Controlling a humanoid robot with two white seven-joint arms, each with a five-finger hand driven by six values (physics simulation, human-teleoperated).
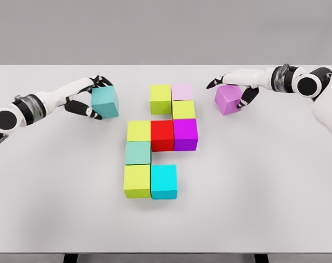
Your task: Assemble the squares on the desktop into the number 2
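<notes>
The placing step was in hand: left hand (88, 98) pinched a teal cube (105, 101) left of the red cube (162, 135) — right hand (232, 90) gripped a violet cube (228, 99) to its upper right, apparently lifted. Nine cubes formed a partial 2; each remaining placement would need flush alignment. No containers were present.

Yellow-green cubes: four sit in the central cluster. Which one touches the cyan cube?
The bottom-left yellow-green cube. It sits directly left of the cyan cube, sides touching; the other three lie higher in the cluster.
</notes>
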